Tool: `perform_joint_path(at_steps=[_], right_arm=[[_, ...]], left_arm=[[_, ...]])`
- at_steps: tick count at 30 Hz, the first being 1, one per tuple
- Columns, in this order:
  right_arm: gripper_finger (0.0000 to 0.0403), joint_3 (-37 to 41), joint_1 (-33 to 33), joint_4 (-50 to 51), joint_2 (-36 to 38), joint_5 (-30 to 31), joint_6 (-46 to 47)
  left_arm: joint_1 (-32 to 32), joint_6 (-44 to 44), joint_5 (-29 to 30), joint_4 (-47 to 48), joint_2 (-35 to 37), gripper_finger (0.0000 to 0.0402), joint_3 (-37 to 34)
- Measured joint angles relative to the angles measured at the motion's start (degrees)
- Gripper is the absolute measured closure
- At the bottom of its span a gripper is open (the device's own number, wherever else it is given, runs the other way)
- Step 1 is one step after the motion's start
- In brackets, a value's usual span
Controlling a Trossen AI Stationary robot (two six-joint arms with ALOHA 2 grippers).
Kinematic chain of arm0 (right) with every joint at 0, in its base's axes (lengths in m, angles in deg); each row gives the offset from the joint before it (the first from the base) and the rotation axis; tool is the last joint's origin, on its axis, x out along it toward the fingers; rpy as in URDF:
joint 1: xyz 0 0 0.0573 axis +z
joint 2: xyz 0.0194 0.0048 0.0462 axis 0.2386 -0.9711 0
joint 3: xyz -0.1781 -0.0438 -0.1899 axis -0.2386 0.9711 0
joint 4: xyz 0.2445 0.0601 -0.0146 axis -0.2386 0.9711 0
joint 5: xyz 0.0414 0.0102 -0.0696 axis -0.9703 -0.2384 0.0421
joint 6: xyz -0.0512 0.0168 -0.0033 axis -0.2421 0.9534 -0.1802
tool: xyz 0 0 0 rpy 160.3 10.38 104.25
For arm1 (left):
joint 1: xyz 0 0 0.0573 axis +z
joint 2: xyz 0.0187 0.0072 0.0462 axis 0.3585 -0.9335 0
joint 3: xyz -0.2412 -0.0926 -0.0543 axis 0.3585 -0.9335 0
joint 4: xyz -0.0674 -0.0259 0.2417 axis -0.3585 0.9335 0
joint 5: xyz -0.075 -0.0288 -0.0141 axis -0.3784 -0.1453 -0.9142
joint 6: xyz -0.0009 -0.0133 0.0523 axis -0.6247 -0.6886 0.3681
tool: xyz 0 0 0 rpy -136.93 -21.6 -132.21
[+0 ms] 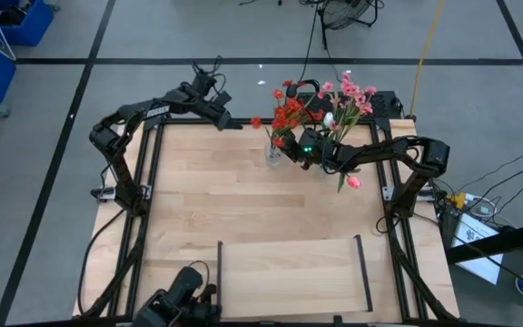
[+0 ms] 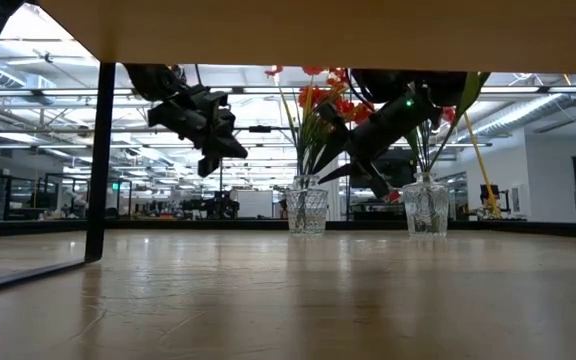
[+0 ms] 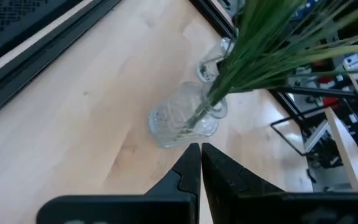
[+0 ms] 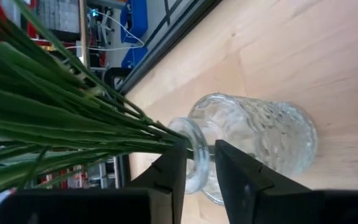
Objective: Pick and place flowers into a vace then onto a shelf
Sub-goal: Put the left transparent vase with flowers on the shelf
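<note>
A clear glass vase (image 1: 272, 153) holding the red flowers (image 1: 289, 111) stands upright on its base near the table's far edge. My right gripper (image 4: 199, 168) is closing on this vase, reaching in from the right. A second glass vase (image 2: 426, 205) with pink flowers (image 1: 354, 93), a white bud (image 1: 329, 118) and a drooping pink-red bud (image 1: 353, 182) stands to its right, under my right arm. My left gripper (image 3: 201, 155) hovers shut above the table, to the far left of the red-flower vase (image 3: 182, 121), touching nothing. The shelf (image 1: 289, 277) lies at the near edge. My right gripper is closing on the vase's narrow neck (image 4: 199, 144), just under the rim, with its two fingers (image 4: 166, 174). The fingers come from the table's right, slanting slightly down. The vase stays upright with its base (image 2: 308, 230) on the table, and the green stalks rise from its mouth.
Black frame rails (image 1: 152, 173) run along the table's sides and far edge. The bare wooden tabletop (image 1: 234, 200) stretches between the vases and the shelf. A camera mount (image 1: 184, 304) sits at the near left corner.
</note>
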State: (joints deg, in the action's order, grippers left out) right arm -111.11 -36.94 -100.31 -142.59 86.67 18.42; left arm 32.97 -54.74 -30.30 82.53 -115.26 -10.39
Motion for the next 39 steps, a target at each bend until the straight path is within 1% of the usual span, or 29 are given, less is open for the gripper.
perform_joint_path(at_steps=[3, 7, 9, 13, 15, 17, 21, 28, 36, 39], right_arm=[[0.0326, 0.0, 0.0, -0.6, 0.0, -0.4, 0.0], [0.0324, 0.0, 0.0, -0.2, 0.0, -2.6, -0.2], [0.0329, 0.0, 0.0, 0.0, -0.1, -2.9, -0.3], [0.0358, -0.1, -0.2, -2.9, -2.1, -5.9, -0.6], [0.0381, -0.1, -0.1, -6.2, -3.7, -5.8, -0.6], [0.0393, -0.1, 0.1, -9.4, -5.1, -5.7, -0.4], [0.0393, -0.1, 0.1, -11.3, -6.4, -5.7, 1.4], [0.0399, 0.1, -0.1, -14.5, -6.2, -5.4, -1.3], [0.0401, 0.1, -0.1, -20.7, -6.1, -5.6, -0.2], [0.0402, 0.0, -0.1, -21.2, -5.5, -5.4, -0.2]], left_arm=[[-0.8, 0.9, -0.3, 0.0, 0.0, 0.0383, 0.0], [-1.3, 1.2, -0.4, -0.1, 0.0, 0.0383, 0.0], [-1.4, 1.2, -0.4, -0.1, 0.0, 0.0383, 0.0], [-1.3, 1.3, -0.4, -0.1, 0.0, 0.0383, 0.0], [-1.3, 1.3, -0.4, -0.1, 0.0, 0.0383, 0.0], [-1.3, 1.1, -0.4, -0.1, 0.0, 0.0383, 0.0], [-1.3, 1.3, -0.3, 0.1, 0.0, 0.0383, 0.0], [-0.7, 1.2, 1.7, 0.6, 0.0, 0.0383, 0.0], [1.5, 1.8, 4.6, 0.6, 0.0, 0.0383, 0.0], [2.7, 2.8, 5.0, 0.6, 0.0, 0.0383, 0.0]])
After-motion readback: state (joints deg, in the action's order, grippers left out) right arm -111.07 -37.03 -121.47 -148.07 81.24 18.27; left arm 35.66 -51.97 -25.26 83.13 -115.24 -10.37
